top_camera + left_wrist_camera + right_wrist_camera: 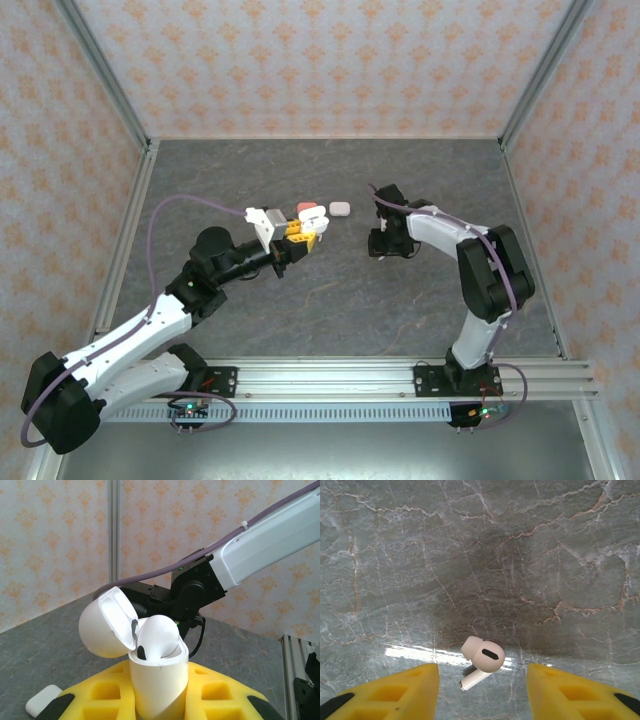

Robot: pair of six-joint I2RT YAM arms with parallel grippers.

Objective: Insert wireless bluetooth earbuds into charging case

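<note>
Left hand [298, 234] grips the open charging case [159, 685]; right hand [482, 692] hangs open over a loose earbud [482, 657]
The case's lid [107, 622] tips back to the left, with a white seated earbud [159, 635] in its mouth; the right hand's yellow fingers [395, 690] stand apart either side of the loose earbud, which lies untouched on the grey bench [470, 555]; a pink case [340, 208] lies farther back

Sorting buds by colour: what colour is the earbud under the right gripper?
The earbud is white; right wrist view shows it best.
</note>
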